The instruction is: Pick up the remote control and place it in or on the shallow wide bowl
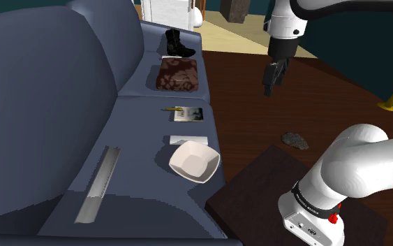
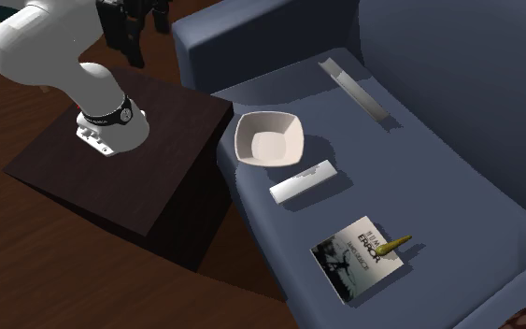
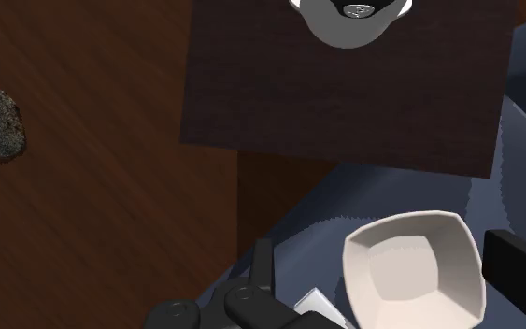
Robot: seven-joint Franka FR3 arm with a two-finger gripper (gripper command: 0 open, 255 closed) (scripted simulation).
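A white remote control lies flat on the blue-grey sofa seat, just beyond the white shallow square-ish bowl. From the second exterior view the remote sits between the bowl and a book. My black gripper hangs high above the wooden floor, off to the side of the sofa and well away from both. In the wrist view its fingers stand wide apart, open and empty, with the bowl and a corner of the remote far below.
On the seat lie a book with a yellow stick on it, a brown patterned block, a black boot and a long grey strip. A grey rock lies on the floor. The dark stand adjoins the sofa.
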